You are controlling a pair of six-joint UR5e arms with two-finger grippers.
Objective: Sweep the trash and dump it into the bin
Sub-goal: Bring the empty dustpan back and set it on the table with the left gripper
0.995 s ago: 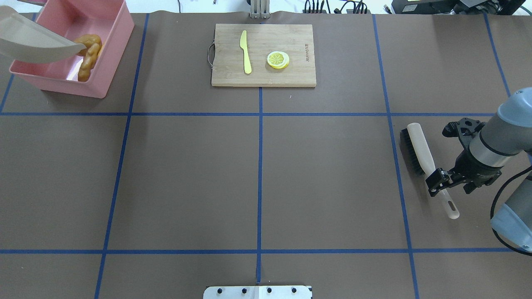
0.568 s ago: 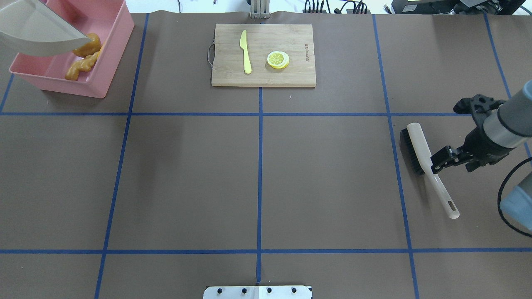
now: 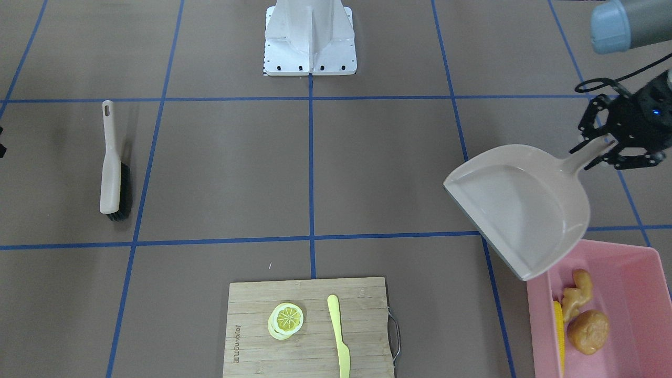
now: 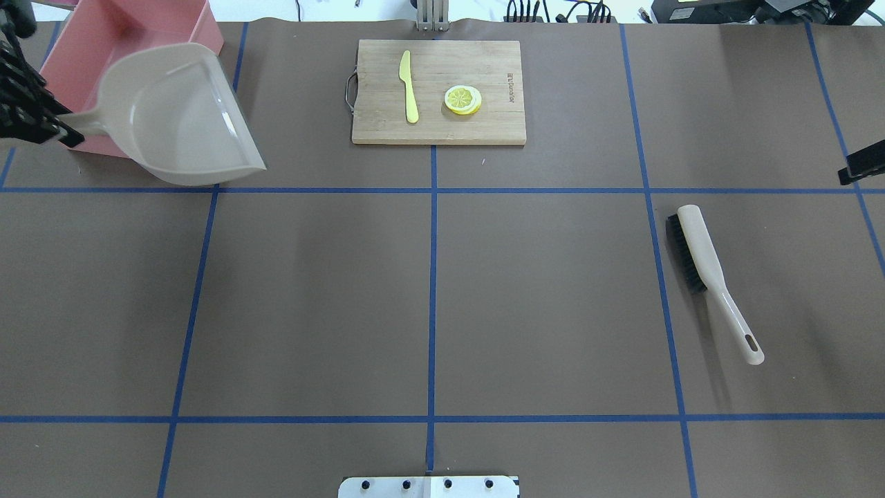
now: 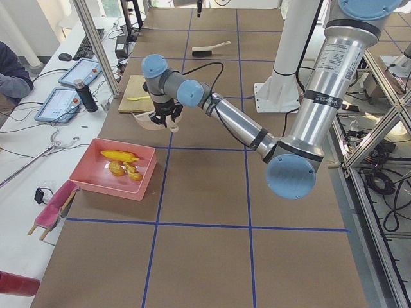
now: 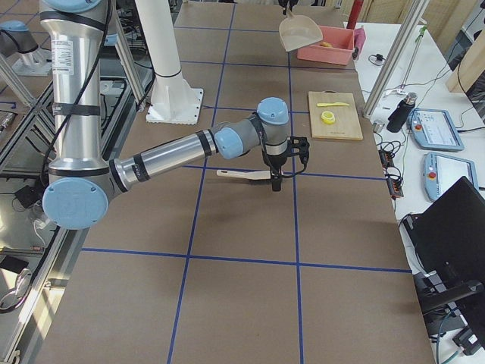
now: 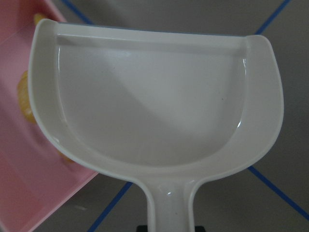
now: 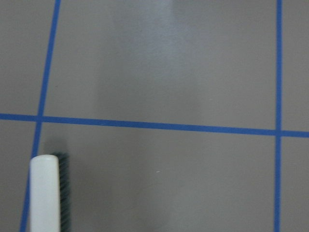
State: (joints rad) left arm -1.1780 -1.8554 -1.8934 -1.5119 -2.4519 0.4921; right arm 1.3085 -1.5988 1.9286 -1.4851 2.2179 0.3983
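Note:
The trash lies in the pink bin [image 3: 638, 262]: the ginger root [image 3: 577, 291], the potato [image 3: 589, 331] and the corn cob [image 3: 558, 328]. My left gripper [image 3: 604, 143] is shut on the handle of the beige dustpan [image 3: 520, 210], which hangs empty beside the bin's near wall. In the overhead view the dustpan [image 4: 180, 117] covers much of the bin [image 4: 131, 24], and the left gripper [image 4: 61, 128] is at the left edge. My right gripper [image 4: 861, 166] barely shows at the right edge, open and holding nothing, clear of the brush [image 4: 705, 266].
A wooden cutting board [image 4: 484, 124] at the back centre carries a pale yellow knife [image 4: 408, 86] and a lemon slice [image 4: 462, 99]. The brush [image 3: 111, 173] lies flat on the table. The robot's base plate [image 4: 429, 486] sits at the front edge.
The dustpan has swung back from its tilt over the bin to level and empty, and now hides the trash in the bin. The right arm has pulled back right, away from the brush.

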